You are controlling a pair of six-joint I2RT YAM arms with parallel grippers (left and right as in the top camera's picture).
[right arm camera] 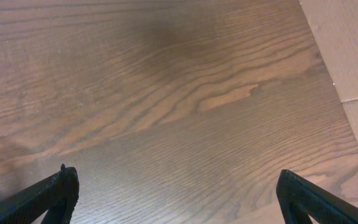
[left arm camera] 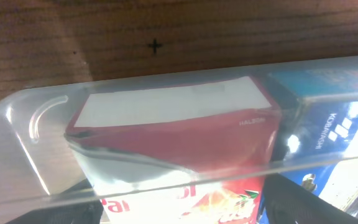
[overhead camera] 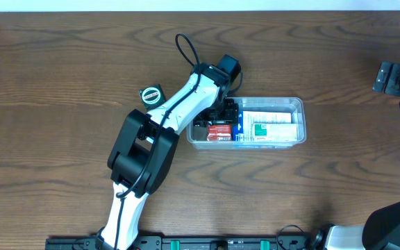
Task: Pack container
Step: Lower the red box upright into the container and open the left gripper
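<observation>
— What sits closest to the near edge?
— The left arm [overhead camera: 139, 156] rises from the near edge, left of the middle, and leans across the desk [overhead camera: 61, 62] toward the far right. Part of the right arm [overhead camera: 394, 226] shows at the near right corner.
— And the container?
— The container [overhead camera: 294, 139] lies about the middle of the desk, a little toward the right edge, with its long sides running left to right. It is a clear tub with rounded corners.
— What is in it?
— A red box [overhead camera: 219, 130] at its left end and a blue box [overhead camera: 238, 128] just beside that. A white and green box [overhead camera: 273, 125] fills the right part.
— Where is the left gripper?
— The left gripper [overhead camera: 221, 117] reaches down into the left end of the container, over the red box. In the wrist view its dark fingers [left arm camera: 303, 202] stand on either side of that box, seen through the clear wall. I cannot tell whether they press on it or only flank it.
— Anything farther back?
— A small square dark green box with a round white label lies on the wood just left of the arm, apart from the container.
— And the right side?
— The right arm's upper part hangs at the right edge, well apart from the container. The right gripper [right arm camera: 176, 180] has its fingers spread wide, with only bare wood between them.
</observation>
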